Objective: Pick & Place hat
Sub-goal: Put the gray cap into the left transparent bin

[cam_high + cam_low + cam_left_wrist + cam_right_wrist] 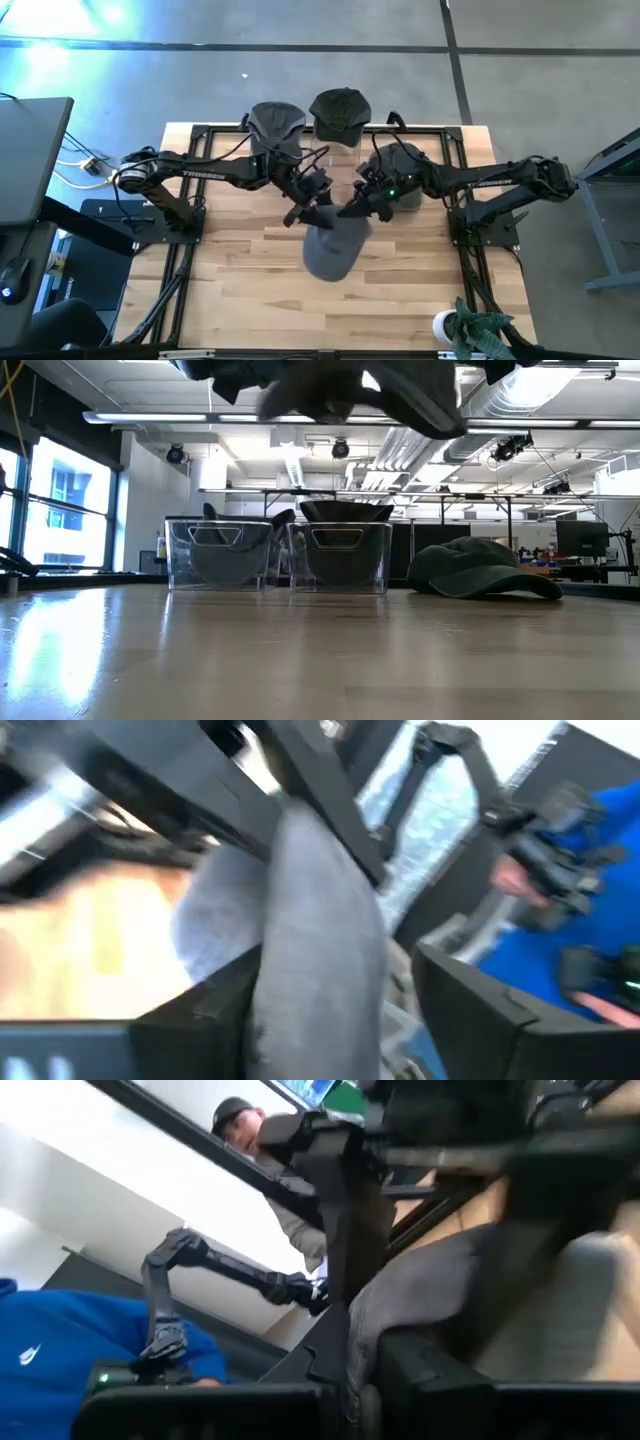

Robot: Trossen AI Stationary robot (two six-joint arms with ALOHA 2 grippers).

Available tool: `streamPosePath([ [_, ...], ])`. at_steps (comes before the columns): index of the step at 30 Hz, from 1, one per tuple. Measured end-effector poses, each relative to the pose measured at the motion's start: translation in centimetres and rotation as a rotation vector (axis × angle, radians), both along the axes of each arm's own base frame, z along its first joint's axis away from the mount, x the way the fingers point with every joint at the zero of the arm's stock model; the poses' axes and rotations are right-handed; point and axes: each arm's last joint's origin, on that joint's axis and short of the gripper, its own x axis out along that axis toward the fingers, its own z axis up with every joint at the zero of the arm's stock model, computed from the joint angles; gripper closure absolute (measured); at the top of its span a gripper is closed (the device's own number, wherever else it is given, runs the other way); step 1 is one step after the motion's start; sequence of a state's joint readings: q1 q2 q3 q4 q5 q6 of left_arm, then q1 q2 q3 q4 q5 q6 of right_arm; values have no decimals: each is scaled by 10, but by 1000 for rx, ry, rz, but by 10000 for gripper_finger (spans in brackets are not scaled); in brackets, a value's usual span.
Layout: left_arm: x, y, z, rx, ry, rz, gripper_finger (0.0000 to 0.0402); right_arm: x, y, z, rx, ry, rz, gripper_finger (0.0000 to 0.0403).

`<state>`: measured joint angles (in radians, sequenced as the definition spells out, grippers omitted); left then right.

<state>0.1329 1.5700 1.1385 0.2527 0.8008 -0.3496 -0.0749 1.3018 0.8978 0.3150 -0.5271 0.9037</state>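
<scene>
Grey cap (335, 247) is held aloft mid-desk between both grippers. Right gripper (352, 209) is clamped on its far edge. Left gripper (312, 213) is part-open around the fabric; grip can't be told.

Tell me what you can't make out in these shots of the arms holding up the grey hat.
- Left gripper: the grey hat lies between its fingers in the blurred left wrist view, but contact is unclear.
- Low view: the top edge cuts off the hat and both grippers.
- Right gripper: shut on the hat's fabric; how much it pinches is hidden.
</scene>
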Motion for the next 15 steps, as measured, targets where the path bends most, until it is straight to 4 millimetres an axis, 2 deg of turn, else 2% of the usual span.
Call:
streamPosePath([
  [5,-1,-2,-2,-50,53,-47,262,-1,-14,1,-21,-16,-27,387],
  [11,-2,-2,-1,-98,87,-65,378,-2,-21,0,-30,-22,-6,356],
  [13,-7,-3,4,-100,78,-80,393,-2,-21,1,-61,-39,2,353],
  [15,-11,-4,12,-94,48,-91,387,-2,-19,1,-87,-53,10,351],
])
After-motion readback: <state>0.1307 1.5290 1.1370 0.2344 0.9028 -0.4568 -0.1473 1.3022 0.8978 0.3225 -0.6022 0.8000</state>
